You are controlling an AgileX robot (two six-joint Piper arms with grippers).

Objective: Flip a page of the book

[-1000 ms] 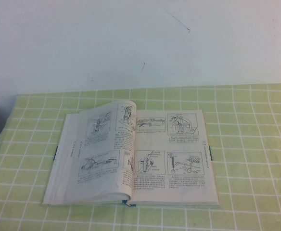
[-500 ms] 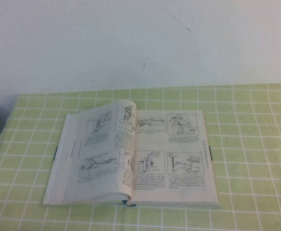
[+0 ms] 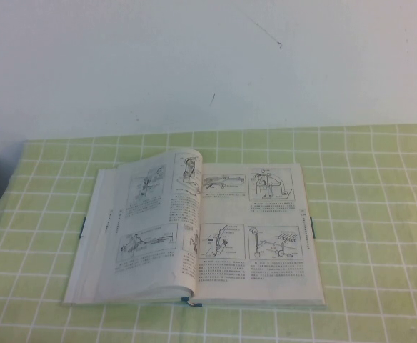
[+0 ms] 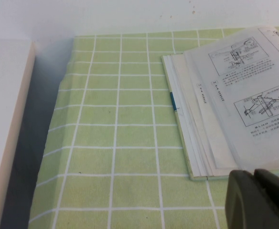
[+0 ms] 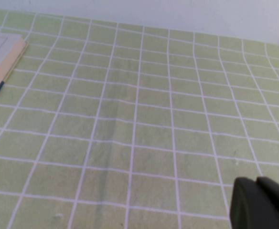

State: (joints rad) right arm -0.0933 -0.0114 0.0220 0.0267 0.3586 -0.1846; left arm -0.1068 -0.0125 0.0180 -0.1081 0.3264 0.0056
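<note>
Book (image 3: 201, 232), thick greyish-white paperback w/ black machine drawings, is lying open mid-table on green checked cloth (image 3: 365, 214), one thin printed page (image 3: 183, 179) arching up nr the spine. Left gripper (image 4: 254, 200) is hanging just off book's left corner, fingers pressed together. Right gripper (image 5: 259, 205) is hovering over bare cloth well right of book, fingers together, pinching nothing.

Greyish-white book (image 3: 201, 232) with black diagrams on green white-gridded tablecloth (image 3: 365, 236).

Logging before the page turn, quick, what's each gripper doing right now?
Left gripper: shut, holding nothing, just off the book's near left corner.
Right gripper: shut, empty, over the tablecloth right of the book.
</note>
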